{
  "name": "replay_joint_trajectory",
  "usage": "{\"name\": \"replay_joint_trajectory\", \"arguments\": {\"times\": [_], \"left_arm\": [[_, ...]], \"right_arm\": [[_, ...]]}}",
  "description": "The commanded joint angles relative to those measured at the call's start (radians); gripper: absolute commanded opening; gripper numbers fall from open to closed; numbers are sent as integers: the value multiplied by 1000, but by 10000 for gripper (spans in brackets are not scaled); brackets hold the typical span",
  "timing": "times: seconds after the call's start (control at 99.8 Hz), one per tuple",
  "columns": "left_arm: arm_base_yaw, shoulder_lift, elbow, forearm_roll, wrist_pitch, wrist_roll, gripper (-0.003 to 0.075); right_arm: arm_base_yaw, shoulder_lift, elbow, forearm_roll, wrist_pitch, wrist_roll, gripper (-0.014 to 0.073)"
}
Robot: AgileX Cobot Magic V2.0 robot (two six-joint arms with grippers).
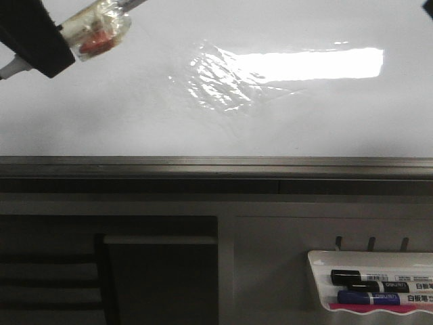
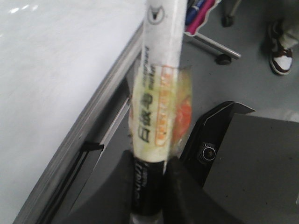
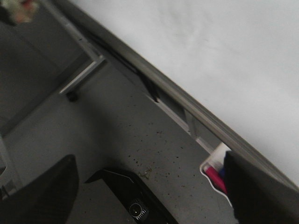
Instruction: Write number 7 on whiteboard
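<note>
The whiteboard [image 1: 284, 115] fills the upper front view, glossy white with a bright rectangular reflection and a grey frame edge [image 1: 216, 166]. I see no number 7 on it. My left gripper [image 1: 64, 44] is at the top left, shut on a whiteboard marker [image 1: 101, 30] wrapped in clear tape with an orange patch. In the left wrist view the fingers [image 2: 180, 186] clamp the marker's black end [image 2: 148, 186], beside the board [image 2: 46, 74]. The marker's tip is out of view. My right gripper [image 3: 149, 186] is open and empty, in front of the board [image 3: 224, 46].
A small white marker tray [image 1: 316, 271] hangs below the frame at lower right, holding two black markers [image 1: 358, 277] and a blue marker [image 1: 369, 298]. It also shows in the right wrist view [image 3: 210, 163]. A person's shoe [image 2: 281, 56] and a stand wheel [image 2: 224, 59] are on the floor.
</note>
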Motion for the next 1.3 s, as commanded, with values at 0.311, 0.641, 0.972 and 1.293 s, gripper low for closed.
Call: {"name": "replay_joint_trajectory", "arguments": {"times": [0.311,0.641,0.972,1.293], "left_arm": [[-207,-12,-36,-51,-58,90,-13],[-218,-12,-36,-49,-62,112,-13],[-218,-12,-36,-49,-62,114,-13],[-218,-12,-36,-49,-77,114,-13]], "right_arm": [[344,133,-146,81,-102,-304,563],[433,184,-146,111,-151,-322,463],[433,191,-146,141,-149,-346,351],[433,191,-146,141,-128,-346,52]]}}
